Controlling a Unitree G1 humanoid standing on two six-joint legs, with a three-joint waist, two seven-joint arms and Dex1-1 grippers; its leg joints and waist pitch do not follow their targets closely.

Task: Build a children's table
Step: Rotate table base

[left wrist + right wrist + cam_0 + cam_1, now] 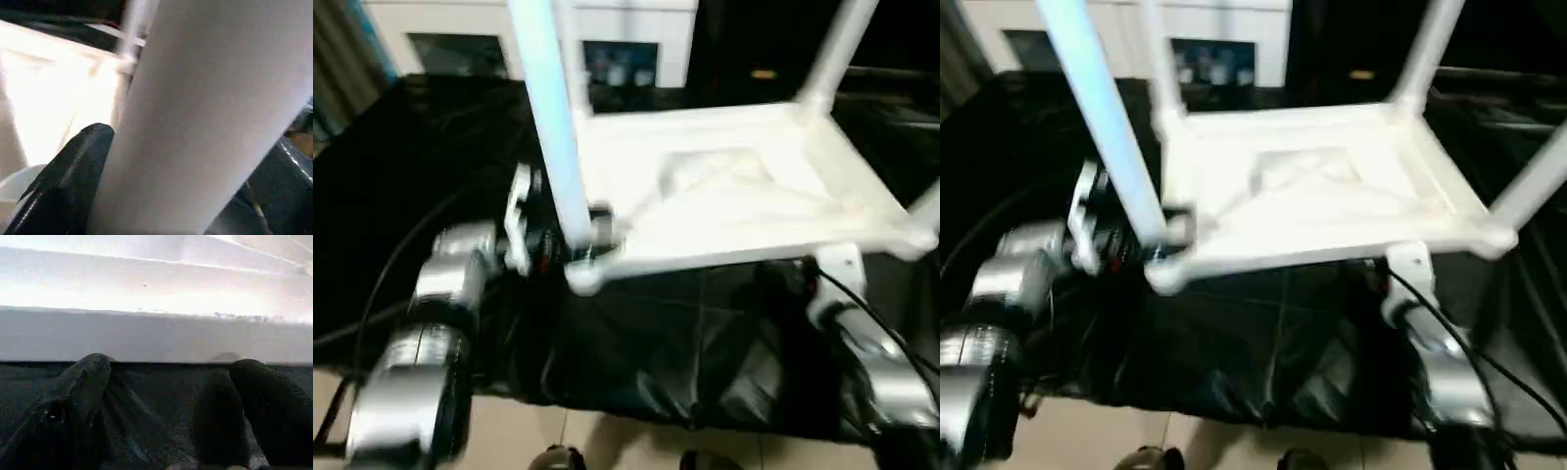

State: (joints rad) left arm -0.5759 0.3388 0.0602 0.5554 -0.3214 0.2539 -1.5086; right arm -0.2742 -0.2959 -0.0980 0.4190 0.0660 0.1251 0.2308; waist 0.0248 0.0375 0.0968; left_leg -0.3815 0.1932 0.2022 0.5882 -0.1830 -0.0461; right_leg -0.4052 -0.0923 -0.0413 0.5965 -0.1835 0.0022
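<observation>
White table leg (553, 127) gripped by left pincer (579, 240); right pincer (166, 382) open, empty.

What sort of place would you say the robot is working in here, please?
Probably an indoor room or lab: a white cabinet with glass doors behind, a black-draped work surface, and pale floor tiles.

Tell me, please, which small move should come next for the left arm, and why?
Probably keep moving the attached leg sideways to turn the table. The left gripper has its jaws around that leg just above the socket, and the table top lies upside down on the black cloth. The leg is already joined to the top, so moving it brings the table round.
</observation>
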